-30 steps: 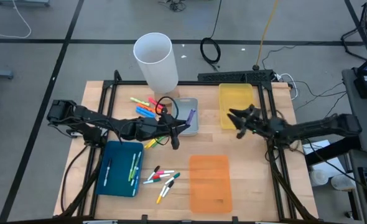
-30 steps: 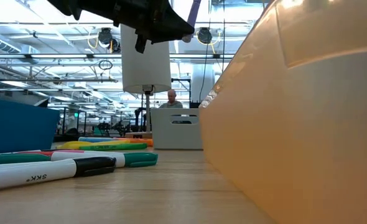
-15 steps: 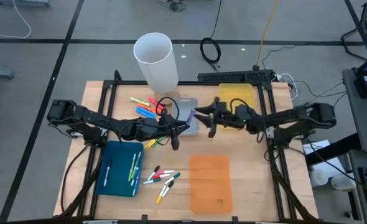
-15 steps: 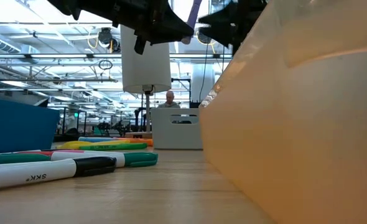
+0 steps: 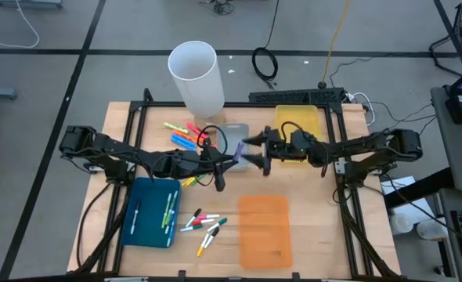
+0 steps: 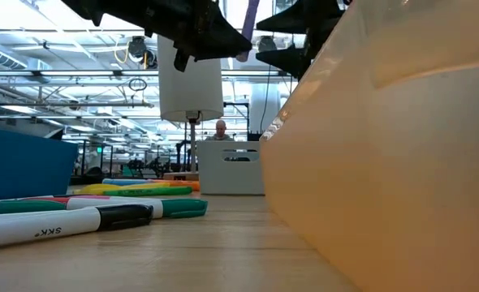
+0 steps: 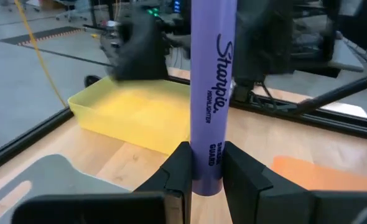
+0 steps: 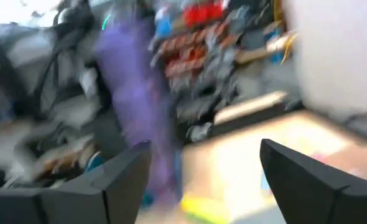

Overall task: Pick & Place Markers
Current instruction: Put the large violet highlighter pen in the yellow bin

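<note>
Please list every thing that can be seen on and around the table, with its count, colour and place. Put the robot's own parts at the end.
purple highlighter: one, purple, upright in the left gripper above mid-table
loose markers: several, orange, pink, yellow, blue; below the cylinder
white markers: about five, coloured caps; near front edge
blue tray: one, front left, holding some markers
grey tray: one, centre
yellow tray: one, back right
orange tray: one, front right
white cylinder: one, back edge
black cable coil: one, floor behind the table
left gripper: shut on the purple highlighter
right gripper: open, right beside the highlighter's free end
</note>
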